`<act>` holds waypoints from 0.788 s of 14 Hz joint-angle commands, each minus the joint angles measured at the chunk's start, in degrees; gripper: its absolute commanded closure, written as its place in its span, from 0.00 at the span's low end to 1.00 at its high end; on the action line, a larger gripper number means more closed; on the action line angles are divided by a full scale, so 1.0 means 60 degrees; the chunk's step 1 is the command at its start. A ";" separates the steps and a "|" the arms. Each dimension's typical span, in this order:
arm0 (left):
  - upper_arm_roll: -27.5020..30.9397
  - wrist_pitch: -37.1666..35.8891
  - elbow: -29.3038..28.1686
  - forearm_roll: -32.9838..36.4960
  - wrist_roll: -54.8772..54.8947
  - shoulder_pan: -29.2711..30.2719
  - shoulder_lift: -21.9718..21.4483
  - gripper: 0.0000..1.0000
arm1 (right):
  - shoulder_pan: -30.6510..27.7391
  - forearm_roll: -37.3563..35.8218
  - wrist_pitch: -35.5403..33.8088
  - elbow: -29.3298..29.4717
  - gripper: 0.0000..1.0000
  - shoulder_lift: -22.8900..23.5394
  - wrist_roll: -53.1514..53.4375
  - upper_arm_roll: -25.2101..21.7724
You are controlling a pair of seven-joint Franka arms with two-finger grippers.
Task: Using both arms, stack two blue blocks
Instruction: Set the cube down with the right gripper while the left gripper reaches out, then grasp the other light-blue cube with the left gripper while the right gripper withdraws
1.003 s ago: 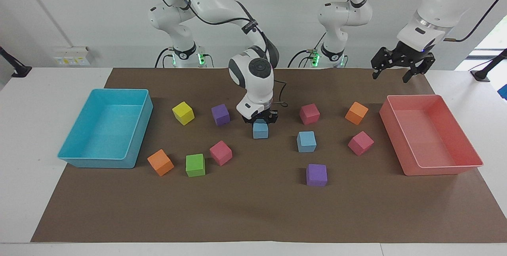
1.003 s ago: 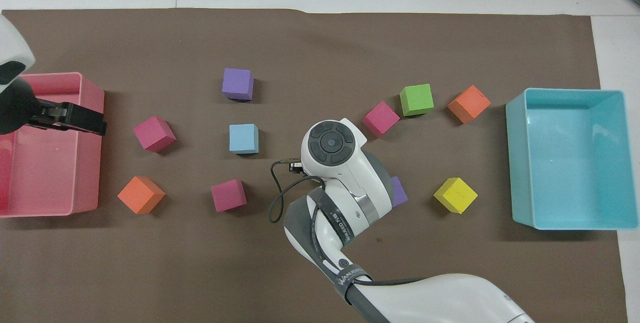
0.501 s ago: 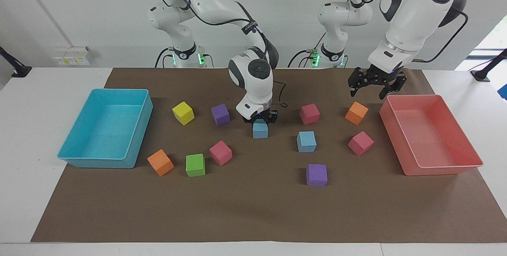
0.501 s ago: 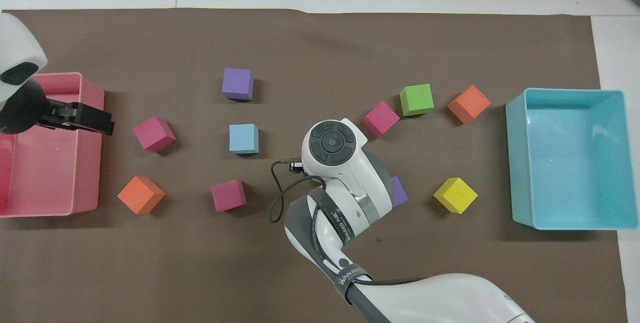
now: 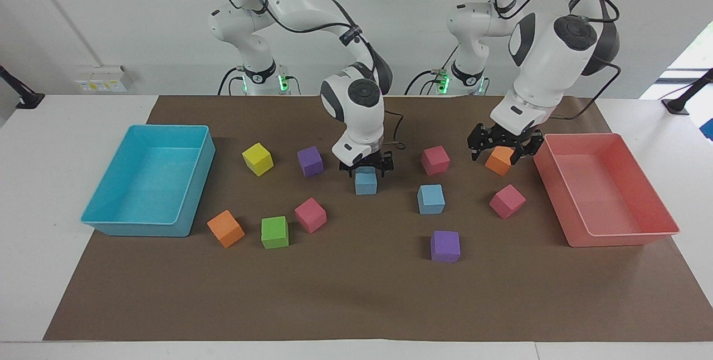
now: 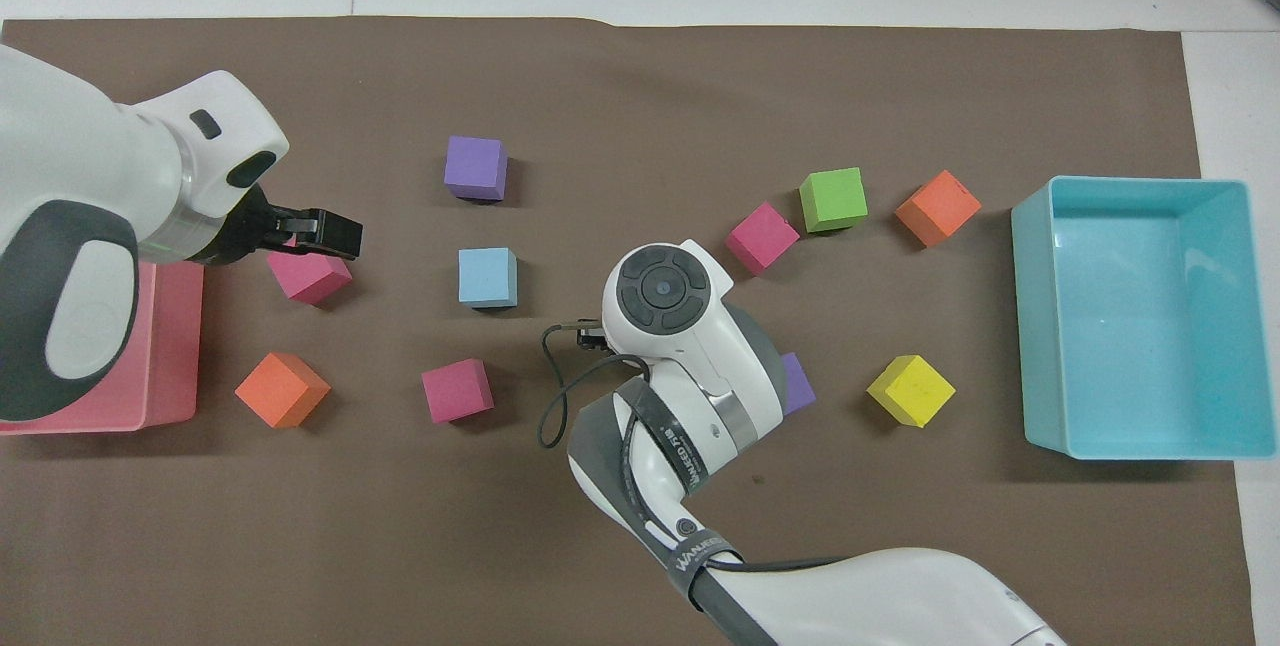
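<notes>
So the two blue blocks are both sitting flat on the brown mat point(image 5: 356, 304) mid-table, not stacked yet: one blue block point(image 5: 366, 182) right under the right gripper point(image 5: 366, 167), the other blue block point(image 5: 431, 199) beside it toward the left arm's end and a bit farther from the robots. What just changed is that the right gripper, which was clamped on its block a second ago, now has its fingers spread wide either side of the top of it, so it looks like it let go without lifting anything. Meanwhile the left gripper point(image 5: 504, 145) has swung in from up over the pink tray point(image 5: 663, 226) and now hangs over the pink cube nearest that tray, fingers wide apart and holding nothing. My read: the stack is basically at square one, and the left arm seems headed for the second blue block. Purple cube point(image 5: 445, 246) and pink cube point(image 5: 507, 201) sit near it, so it needs a clean approach.
</notes>
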 commanded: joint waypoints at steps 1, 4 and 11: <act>-0.0385 0.1098 -0.0827 0.0483 -0.0867 -0.0115 -0.0099 0.00 | -0.0187 0.0209 -0.0299 -0.0080 0.00 -0.0649 -0.0158 -0.0001; -0.0914 0.1685 -0.0873 0.1258 -0.1864 -0.0115 0.0544 0.00 | -0.0655 0.0209 -0.0840 -0.0124 0.00 -0.1396 -0.0727 -0.0016; -0.1457 0.3019 -0.0888 0.2052 -0.3434 -0.0246 0.1732 0.00 | -0.2485 0.2068 -0.1882 -0.1031 0.00 -0.2336 -0.4195 -0.0002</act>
